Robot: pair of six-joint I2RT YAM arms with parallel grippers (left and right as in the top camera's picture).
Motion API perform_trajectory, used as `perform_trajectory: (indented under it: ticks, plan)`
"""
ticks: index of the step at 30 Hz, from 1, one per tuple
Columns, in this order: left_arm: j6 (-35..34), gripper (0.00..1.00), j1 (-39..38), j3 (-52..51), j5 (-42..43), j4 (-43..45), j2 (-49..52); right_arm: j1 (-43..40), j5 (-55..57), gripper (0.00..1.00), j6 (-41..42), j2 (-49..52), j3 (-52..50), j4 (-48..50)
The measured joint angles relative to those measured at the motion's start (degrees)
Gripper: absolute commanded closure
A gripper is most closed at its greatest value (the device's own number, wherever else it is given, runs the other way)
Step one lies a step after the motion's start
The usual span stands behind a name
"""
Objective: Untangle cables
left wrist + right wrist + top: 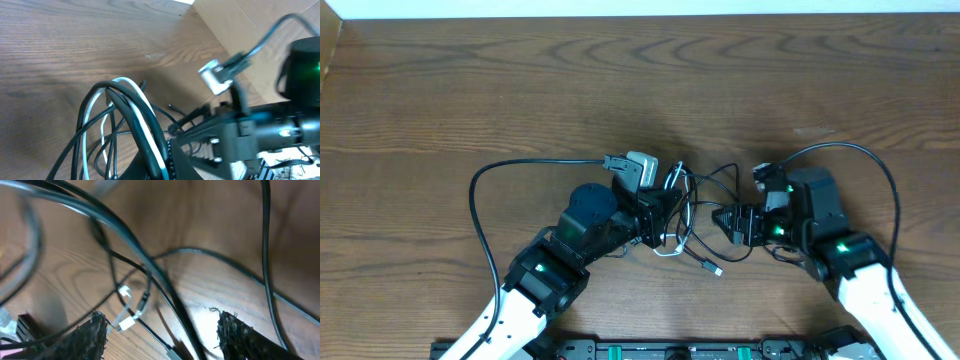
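The cables [692,205], thin black cords with one white one, hang tangled above mid-table between my two grippers. My left gripper [663,217] is at the tangle's left side, shut on a bundle of black and white strands. In the left wrist view this bundle [135,105] arches up out of the jaws [161,165]. My right gripper [725,222] is at the tangle's right side and open. In the right wrist view its fingers [162,332] straddle black strands [135,240] and a small white plug [127,323] on the wood. A loose plug end [717,270] lies near the front.
A thick black arm wire [475,205] loops out left of the left arm, and another [885,175] arcs over the right arm. A black base rail [670,350] runs along the front edge. The right arm [280,130] shows in the left wrist view.
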Motion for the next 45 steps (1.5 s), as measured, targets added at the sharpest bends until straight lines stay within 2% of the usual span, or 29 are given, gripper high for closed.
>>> perform_trajectory:
  ticks: [5,12,20,31,32,33,35,37,40,42,45]
  plan:
    - [0.28,0.92,0.0,0.0,0.52,0.13,0.0,0.0,0.39,0.3,-0.9,-7.04,0.0,1.33]
    - [6.34,0.93,0.02,0.0,9.79,2.05,0.0,-0.02,0.59,0.29,-1.66,-12.7,0.0,3.08]
    - [12.24,0.92,0.0,0.0,18.53,2.36,0.0,-0.02,0.15,0.3,-7.23,-12.98,0.0,3.69]
    - [15.21,0.92,0.02,0.0,25.99,3.82,0.0,0.0,-8.13,0.31,-14.99,-12.98,0.0,7.5]
    - [15.32,0.92,0.02,0.0,26.6,4.02,0.0,0.0,-8.66,0.32,-15.5,-12.98,0.0,7.58]
    - [15.37,0.92,0.02,0.0,27.26,4.28,0.0,0.0,-9.01,0.4,-15.82,-12.98,0.0,7.63]
    - [15.52,0.92,0.02,0.0,28.59,4.7,0.0,0.0,-9.75,0.47,-16.35,-12.98,0.0,8.26]
    - [15.54,0.92,0.02,0.0,29.29,4.87,0.0,0.02,-10.27,0.63,-17.03,-12.98,0.0,8.87]
    - [15.54,0.92,0.02,0.0,29.77,4.85,0.0,0.02,-10.62,0.93,-17.53,-12.98,0.0,9.44]
    - [15.52,0.92,0.02,0.0,29.75,4.92,0.0,0.02,-10.62,0.99,-17.75,-12.98,0.0,9.38]
    - [15.54,0.92,0.02,0.0,28.22,4.98,0.0,0.02,-10.69,0.99,-18.03,-12.96,0.0,8.92]
